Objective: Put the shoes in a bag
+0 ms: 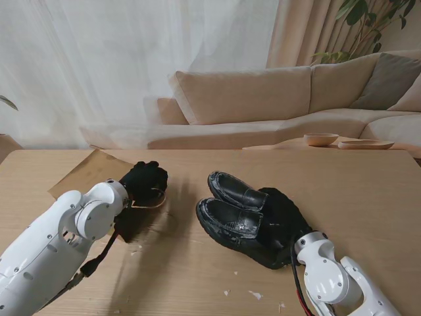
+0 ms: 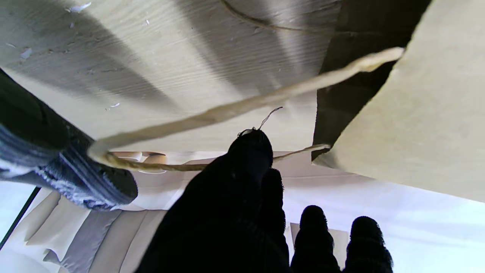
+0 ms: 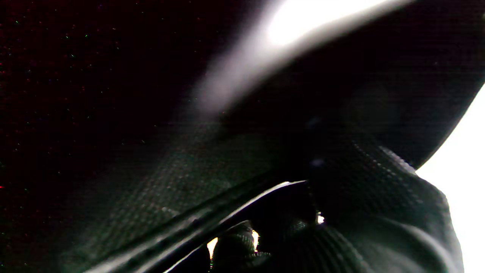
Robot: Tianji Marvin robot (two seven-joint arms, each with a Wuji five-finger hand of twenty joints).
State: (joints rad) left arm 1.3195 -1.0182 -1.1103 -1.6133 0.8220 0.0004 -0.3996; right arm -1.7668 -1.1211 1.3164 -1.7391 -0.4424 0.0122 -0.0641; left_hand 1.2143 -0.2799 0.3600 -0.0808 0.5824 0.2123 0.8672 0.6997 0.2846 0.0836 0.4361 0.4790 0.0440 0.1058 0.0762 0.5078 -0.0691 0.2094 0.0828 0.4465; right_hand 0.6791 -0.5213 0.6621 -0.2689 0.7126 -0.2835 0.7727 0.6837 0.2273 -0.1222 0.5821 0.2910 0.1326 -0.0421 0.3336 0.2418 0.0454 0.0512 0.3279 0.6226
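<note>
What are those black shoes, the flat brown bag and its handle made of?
The shoes look like worn leather or an imitation: black with whitish, peeling patches. The bag seems to be matte brown kraft paper, lying flat with crisp edges. Its handle looks like twisted paper cord, pale and fibrous, in the left wrist view.
</note>
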